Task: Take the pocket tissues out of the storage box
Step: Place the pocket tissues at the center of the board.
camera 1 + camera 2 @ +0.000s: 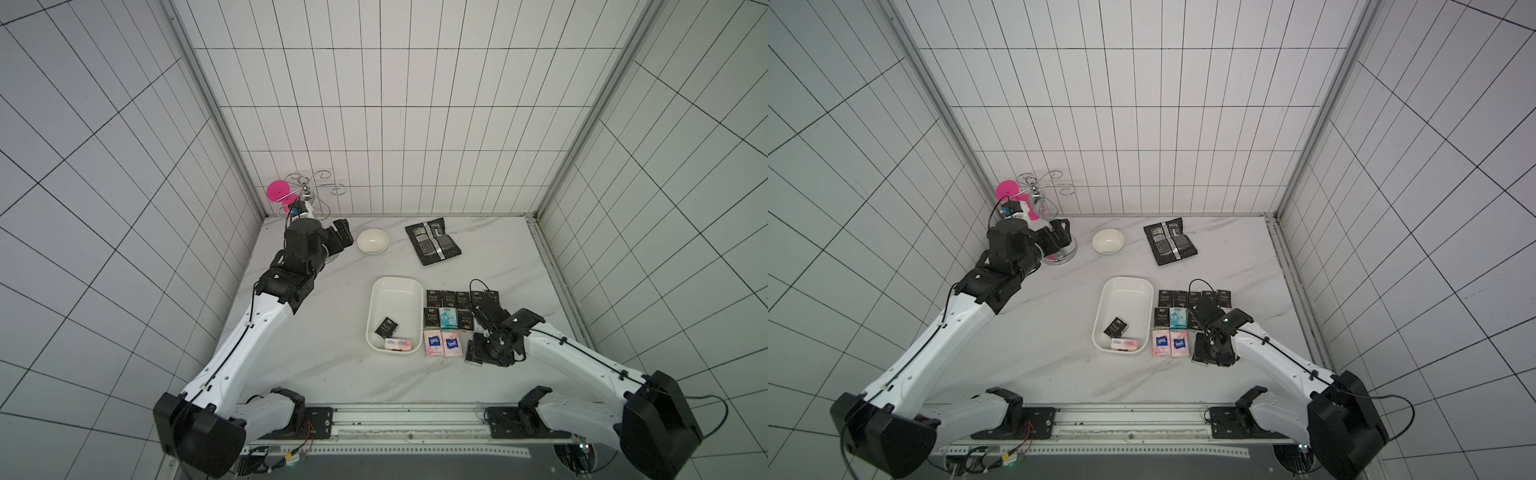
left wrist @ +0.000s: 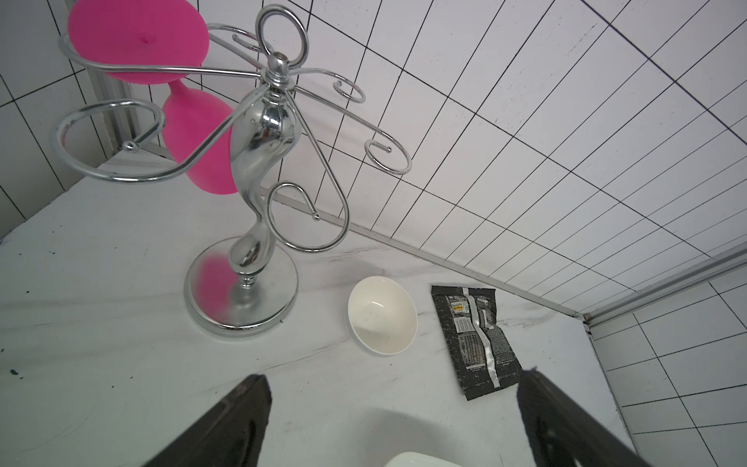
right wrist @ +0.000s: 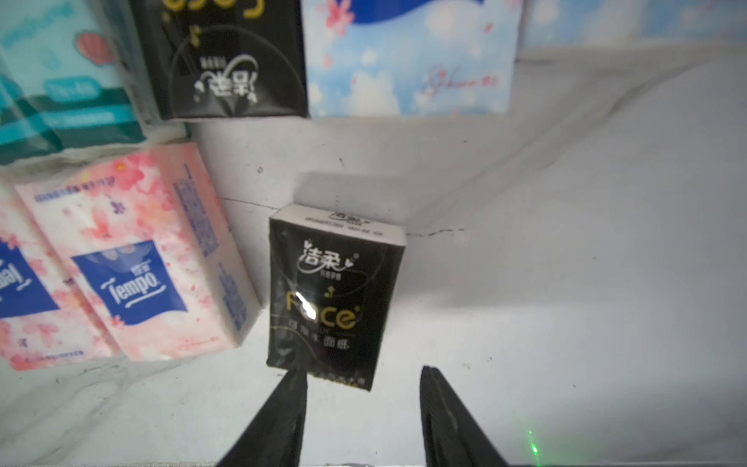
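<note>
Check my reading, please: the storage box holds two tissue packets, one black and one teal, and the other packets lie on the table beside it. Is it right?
Not quite. The storage box holds the black packet and a pink-white packet, not a teal one; both top views show this. The teal packet lies on the table with the others.

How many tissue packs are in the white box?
2: a small black soft packet beside a pink-white soft packet lying along the near wall of the shallow white plastic box. None seems hidden.
</note>
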